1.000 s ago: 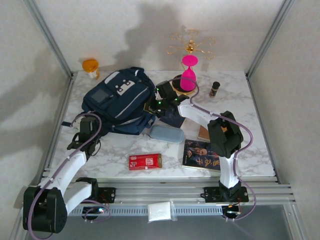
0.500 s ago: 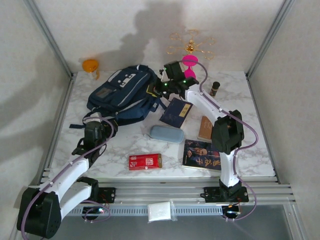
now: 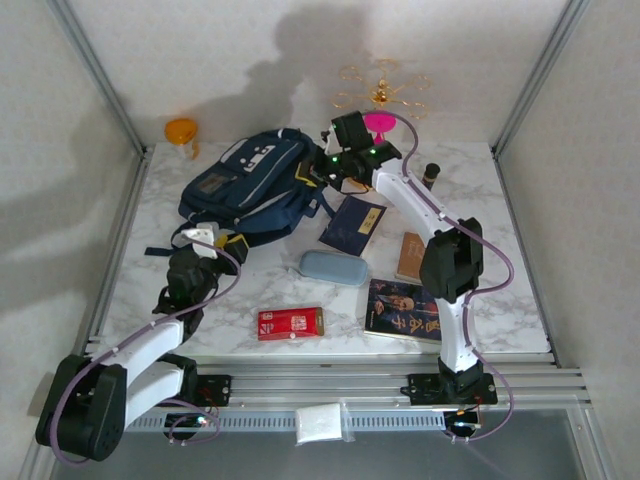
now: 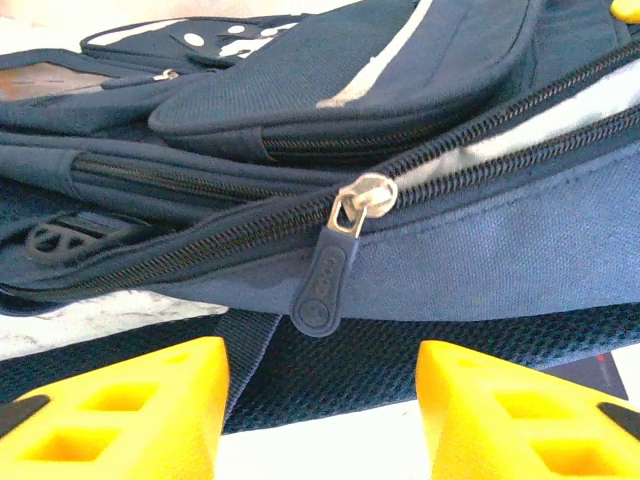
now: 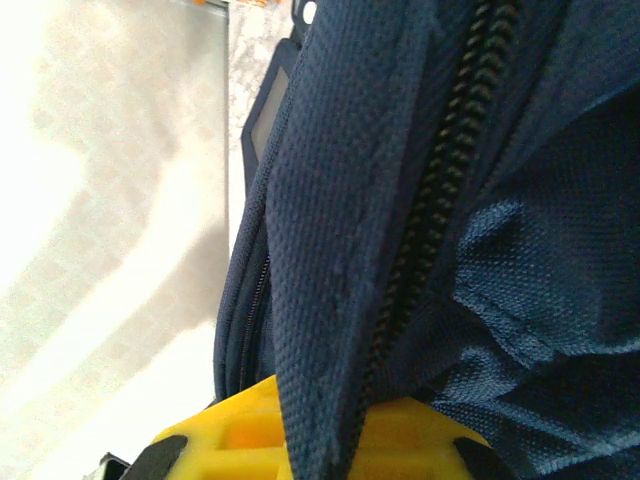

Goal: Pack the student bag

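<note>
You're barely begun: the bag [image 3: 250, 180] lies on the table [image 3: 500, 300], right gripper [image 3: 322, 175] pinching its edge, left gripper [image 3: 213, 238] spread before its zip pull [image 4: 330, 275], with case [image 3: 334, 267], books [image 3: 352, 225] and box [image 3: 291, 323] outside it

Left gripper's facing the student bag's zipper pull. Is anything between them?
Nothing visible. The left gripper stands open, facing the zipper pull on the student bag; a dark strap runs below the pull, not across it.

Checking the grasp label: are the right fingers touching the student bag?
Touching. The right wrist view shows the student bag's zippered fabric edge pinched between the right gripper's yellow fingers.
</note>
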`<action>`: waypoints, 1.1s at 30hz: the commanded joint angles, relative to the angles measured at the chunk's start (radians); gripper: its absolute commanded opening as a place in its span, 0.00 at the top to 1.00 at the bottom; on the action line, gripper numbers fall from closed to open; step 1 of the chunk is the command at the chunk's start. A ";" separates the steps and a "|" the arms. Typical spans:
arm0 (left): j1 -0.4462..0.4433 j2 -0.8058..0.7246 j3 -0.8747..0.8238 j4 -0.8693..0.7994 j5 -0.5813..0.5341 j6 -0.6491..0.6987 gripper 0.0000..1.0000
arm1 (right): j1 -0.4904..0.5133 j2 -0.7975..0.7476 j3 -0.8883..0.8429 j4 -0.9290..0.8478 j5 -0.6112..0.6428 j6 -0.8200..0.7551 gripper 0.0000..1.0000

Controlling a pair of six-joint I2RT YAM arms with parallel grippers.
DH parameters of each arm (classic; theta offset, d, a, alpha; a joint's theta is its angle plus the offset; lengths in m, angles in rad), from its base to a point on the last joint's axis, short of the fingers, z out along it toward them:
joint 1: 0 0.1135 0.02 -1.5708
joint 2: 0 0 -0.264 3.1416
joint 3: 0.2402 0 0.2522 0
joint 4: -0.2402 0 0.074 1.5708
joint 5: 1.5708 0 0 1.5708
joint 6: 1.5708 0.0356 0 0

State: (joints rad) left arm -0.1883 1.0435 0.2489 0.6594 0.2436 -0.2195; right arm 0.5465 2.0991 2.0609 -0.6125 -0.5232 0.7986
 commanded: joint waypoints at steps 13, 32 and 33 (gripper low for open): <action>0.010 0.167 0.119 0.166 0.029 0.070 0.63 | -0.010 0.002 0.118 0.036 -0.076 -0.037 1.00; 0.065 0.088 0.086 0.048 -0.037 -0.022 1.00 | -0.041 -0.028 0.115 -0.019 -0.050 -0.100 1.00; 0.067 0.078 0.079 0.040 -0.052 -0.028 1.00 | -0.044 -0.033 0.108 -0.016 -0.052 -0.102 1.00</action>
State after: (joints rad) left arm -0.1432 1.1606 0.3489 0.7280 0.2604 -0.2016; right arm 0.5327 2.1170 2.1208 -0.6640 -0.5514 0.7418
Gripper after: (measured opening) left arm 0.128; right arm 0.078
